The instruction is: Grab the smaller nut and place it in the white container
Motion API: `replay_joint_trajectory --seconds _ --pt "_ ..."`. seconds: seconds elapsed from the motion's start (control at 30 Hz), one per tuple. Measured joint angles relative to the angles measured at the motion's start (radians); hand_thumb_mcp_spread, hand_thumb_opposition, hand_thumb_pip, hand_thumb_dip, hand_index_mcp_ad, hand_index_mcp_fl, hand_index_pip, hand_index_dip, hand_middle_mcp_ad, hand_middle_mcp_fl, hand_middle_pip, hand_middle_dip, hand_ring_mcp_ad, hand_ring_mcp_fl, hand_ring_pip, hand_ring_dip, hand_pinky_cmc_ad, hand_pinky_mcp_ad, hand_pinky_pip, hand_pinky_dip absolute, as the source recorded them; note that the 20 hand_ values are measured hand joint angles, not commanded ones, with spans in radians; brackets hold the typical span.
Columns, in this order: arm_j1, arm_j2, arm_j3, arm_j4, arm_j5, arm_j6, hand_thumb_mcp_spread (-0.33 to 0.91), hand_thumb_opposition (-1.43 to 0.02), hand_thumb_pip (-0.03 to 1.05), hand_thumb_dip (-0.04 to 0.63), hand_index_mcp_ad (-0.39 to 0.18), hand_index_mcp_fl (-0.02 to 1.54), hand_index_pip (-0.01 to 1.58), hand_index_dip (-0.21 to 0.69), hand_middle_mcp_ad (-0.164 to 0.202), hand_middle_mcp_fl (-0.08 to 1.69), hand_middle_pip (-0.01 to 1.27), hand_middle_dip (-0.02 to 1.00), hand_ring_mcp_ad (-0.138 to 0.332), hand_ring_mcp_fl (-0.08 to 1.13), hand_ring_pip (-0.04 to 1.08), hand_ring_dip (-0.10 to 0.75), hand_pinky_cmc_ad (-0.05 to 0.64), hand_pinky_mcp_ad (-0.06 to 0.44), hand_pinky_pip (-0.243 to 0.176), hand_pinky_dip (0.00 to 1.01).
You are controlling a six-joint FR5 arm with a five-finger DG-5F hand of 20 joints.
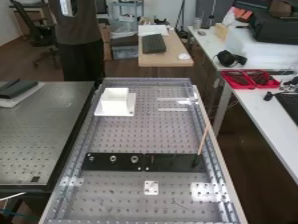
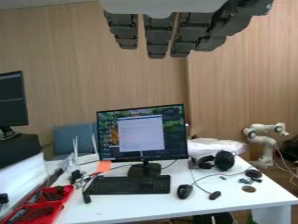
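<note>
In the high view, the smaller nut (image 1: 91,158) stands on the flat black bar (image 1: 174,161), with the larger nut (image 1: 113,158) and the bearing (image 1: 134,159) beside it in a row. The white container (image 1: 116,102) sits farther up the bench, on a white plate. My hand (image 2: 159,35) hangs in the wrist view with its fingers straight and nothing held, facing a desk and a wall, away from the parts.
A thin wooden stick (image 1: 203,140) rises from the bar's right part. A small white plate (image 1: 151,188) lies on the bench (image 1: 120,190) below the bar. Red trays (image 1: 249,79) stand on the side table at the right.
</note>
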Motion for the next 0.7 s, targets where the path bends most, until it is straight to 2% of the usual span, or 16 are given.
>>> replay_joint_trajectory --seconds 0.03,0.07,0.17,0.23,0.27,0.3,0.33,0.43,0.57,0.6,0.7 --pt "0.0 0.0 0.0 0.0 -0.001 0.0 -0.02 -0.01 0.0 0.003 -0.056 -0.01 -0.01 0.019 0.03 0.02 0.01 0.02 0.019 0.0 0.03 0.014 -0.017 -0.012 -0.012 0.02" --pt "-0.001 0.0 -0.001 -0.001 -0.004 0.0 -0.02 -0.01 0.0 0.007 -0.059 -0.01 -0.01 0.019 0.024 0.02 0.01 0.02 0.024 0.0 0.03 0.014 -0.016 -0.031 -0.012 0.02" --pt "-0.002 -0.001 -0.002 0.003 -0.01 0.002 -0.02 -0.02 0.01 0.0 -0.058 -0.01 -0.01 0.019 0.009 0.02 0.01 0.02 0.005 0.0 0.03 0.014 -0.04 -0.031 -0.009 0.02" --pt "-0.002 -0.001 -0.003 0.007 -0.013 0.006 0.08 -0.18 0.16 0.016 -0.054 -0.01 -0.01 0.051 -0.002 0.03 0.04 0.03 0.003 0.0 0.03 0.014 -0.038 -0.024 -0.012 0.02" --pt "-0.002 0.0 -0.004 0.009 -0.015 0.006 0.11 -0.26 0.22 0.019 -0.072 -0.01 -0.01 0.063 -0.003 0.03 0.05 0.05 0.007 0.01 0.02 0.017 -0.024 -0.03 -0.012 0.04" --pt "-0.002 0.0 -0.006 0.01 -0.015 0.007 0.16 -0.32 0.24 0.019 -0.08 -0.01 -0.01 0.079 -0.003 0.02 0.06 0.07 0.009 0.0 0.03 0.014 -0.005 -0.012 -0.01 0.05" --pt "-0.002 0.0 -0.007 0.01 -0.015 0.007 0.18 -0.4 0.23 0.014 -0.091 -0.01 -0.01 0.11 -0.003 0.02 0.07 0.1 0.017 0.0 0.04 0.017 0.03 0.024 -0.028 0.06" --pt "0.0 0.003 -0.013 0.009 -0.014 0.003 0.2 -0.54 0.23 0.019 -0.108 -0.01 0.02 0.154 -0.005 0.02 0.1 0.14 0.033 0.0 0.06 0.019 0.117 0.103 -0.047 0.1" --pt "0.002 0.01 -0.037 0.014 -0.004 -0.004 0.21 -0.63 0.23 0.017 -0.122 -0.01 0.02 0.188 -0.002 0.02 0.11 0.16 0.063 0.0 0.08 0.023 0.166 0.127 -0.059 0.12" --pt "0.002 0.013 -0.048 0.017 0.0 -0.004 0.21 -0.63 0.23 0.014 -0.124 -0.01 0.02 0.188 -0.005 0.02 0.12 0.17 0.07 0.0 0.07 0.024 0.201 0.15 -0.061 0.13" --pt "0.002 0.021 -0.079 0.034 0.012 -0.006 0.21 -0.67 0.24 0.019 -0.12 -0.01 0.03 0.202 -0.002 0.02 0.12 0.17 0.089 0.0 0.08 0.024 0.232 0.182 -0.061 0.14"
